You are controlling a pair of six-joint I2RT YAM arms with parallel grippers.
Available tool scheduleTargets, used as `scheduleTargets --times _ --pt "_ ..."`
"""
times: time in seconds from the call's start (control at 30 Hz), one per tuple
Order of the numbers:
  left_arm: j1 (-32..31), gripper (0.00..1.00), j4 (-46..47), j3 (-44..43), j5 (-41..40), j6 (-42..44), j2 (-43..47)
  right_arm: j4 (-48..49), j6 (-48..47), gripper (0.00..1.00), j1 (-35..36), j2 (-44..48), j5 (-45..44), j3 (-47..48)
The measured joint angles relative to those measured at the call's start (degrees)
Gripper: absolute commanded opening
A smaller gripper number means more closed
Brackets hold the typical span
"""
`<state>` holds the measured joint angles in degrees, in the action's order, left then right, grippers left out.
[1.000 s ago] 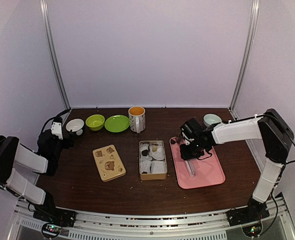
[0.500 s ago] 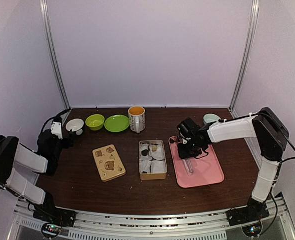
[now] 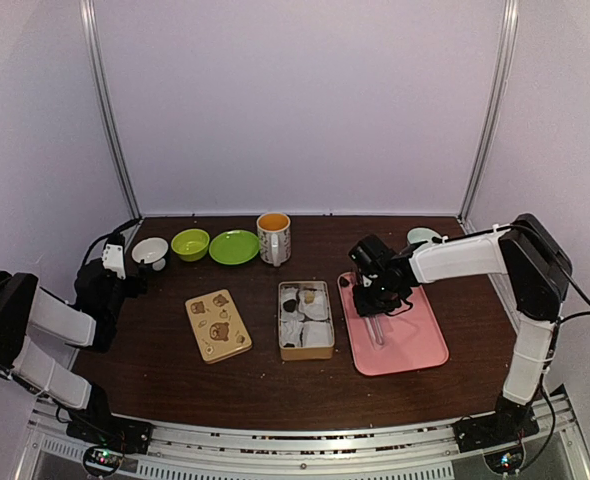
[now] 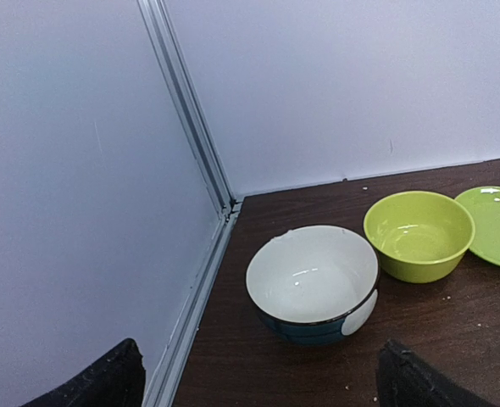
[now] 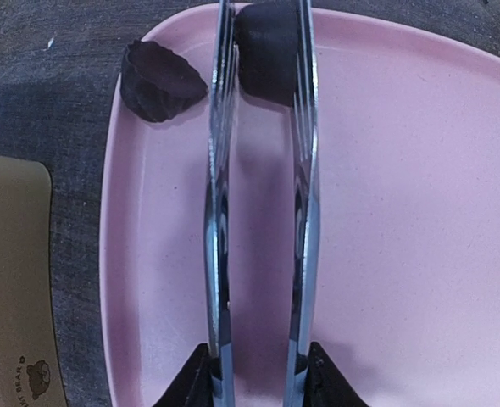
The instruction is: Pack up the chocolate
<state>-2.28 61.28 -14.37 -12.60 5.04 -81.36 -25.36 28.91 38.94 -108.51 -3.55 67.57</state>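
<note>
My right gripper (image 5: 260, 381) (image 3: 380, 288) is shut on a pair of metal tongs (image 5: 220, 212) that point toward the far end of the pink tray (image 5: 402, 212) (image 3: 415, 350). One dark chocolate (image 5: 267, 51) sits between the tong tips, touching both arms. A second dark chocolate (image 5: 161, 80) lies just left of it on the tray's rim. The open tin (image 3: 305, 320) holds white paper cups with a few chocolates inside. My left gripper (image 4: 263, 381) (image 3: 110, 275) is open and holds nothing, far to the left by the wall.
The bear-printed lid (image 3: 218, 325) lies left of the tin. Along the back stand a white bowl (image 4: 312, 280) (image 3: 150, 252), a green bowl (image 4: 418, 233) (image 3: 190, 243), a green plate (image 3: 234, 246), a mug (image 3: 273, 237) and a pale bowl (image 3: 423, 238).
The right arm with the tongs has shifted a little to the left, toward the far left corner of the pink tray. The left arm has not moved.
</note>
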Motion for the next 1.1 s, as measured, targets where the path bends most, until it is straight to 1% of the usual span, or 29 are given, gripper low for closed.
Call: scheduleTargets --times 0.1,0.27,0.6,0.73,0.87,0.97,1.1 --pt "0.0 0.98 0.0 0.0 0.0 -0.02 0.0 -0.09 0.09 0.3 0.0 -0.02 -0.28 0.0" --pt "0.0 0.98 0.0 0.0 0.0 -0.02 0.0 1.2 0.09 0.3 0.0 0.63 -0.59 -1.18" --pt "0.0 0.98 0.0 0.0 0.0 0.0 0.0 2.71 -0.46 0.29 0.0 7.85 -0.96 -8.44" --pt "0.0 0.98 -0.02 0.0 0.02 0.0 0.0 4.59 -2.8 0.29 0.0 13.03 2.4 -11.78" --pt "0.0 0.98 0.0 0.0 0.0 -0.02 0.0 7.48 -6.12 0.28 0.28 18.47 8.66 -15.72" --pt "0.0 0.98 0.0 0.0 0.0 -0.02 0.0 8.9 -8.81 0.27 1.4 21.79 13.0 -17.88" --pt "0.0 0.98 0.0 0.0 0.0 -0.02 0.0 9.86 -11.32 0.27 3.8 25.27 16.57 -19.78"
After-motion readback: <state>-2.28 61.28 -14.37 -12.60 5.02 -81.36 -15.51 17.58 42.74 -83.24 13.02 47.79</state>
